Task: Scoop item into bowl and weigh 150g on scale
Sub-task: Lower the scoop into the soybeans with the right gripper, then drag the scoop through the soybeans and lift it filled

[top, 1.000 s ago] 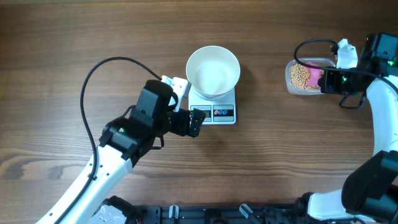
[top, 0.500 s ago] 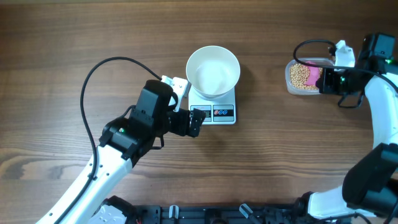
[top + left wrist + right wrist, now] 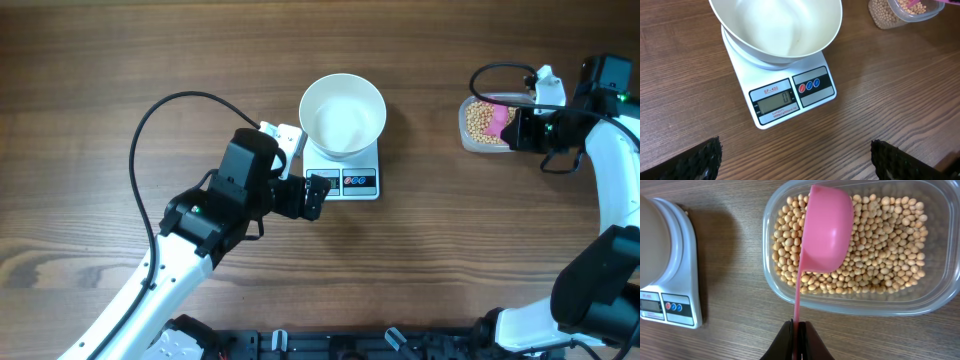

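A white bowl (image 3: 343, 113) stands on the small white scale (image 3: 358, 178) at the table's middle; it looks empty (image 3: 775, 30), and the scale's display (image 3: 776, 102) reads zero. Pale-tan beans (image 3: 880, 265) fill a clear tub (image 3: 470, 132) at the far right. A pink scoop (image 3: 824, 235) has its cup down among the beans, smooth back toward the wrist camera. My right gripper (image 3: 796, 330) is shut on the scoop's thin handle beside the tub's near wall. In front of the scale, my left gripper (image 3: 797, 160) is open over bare wood and holds nothing.
A black cable (image 3: 150, 130) loops over the table to the left of the left arm. Another cable (image 3: 500, 72) arcs above the tub. The tub's rim (image 3: 850, 305) stands between my right gripper and the beans.
My right gripper has shifted slightly to the left with the scoop. The left arm has not moved.
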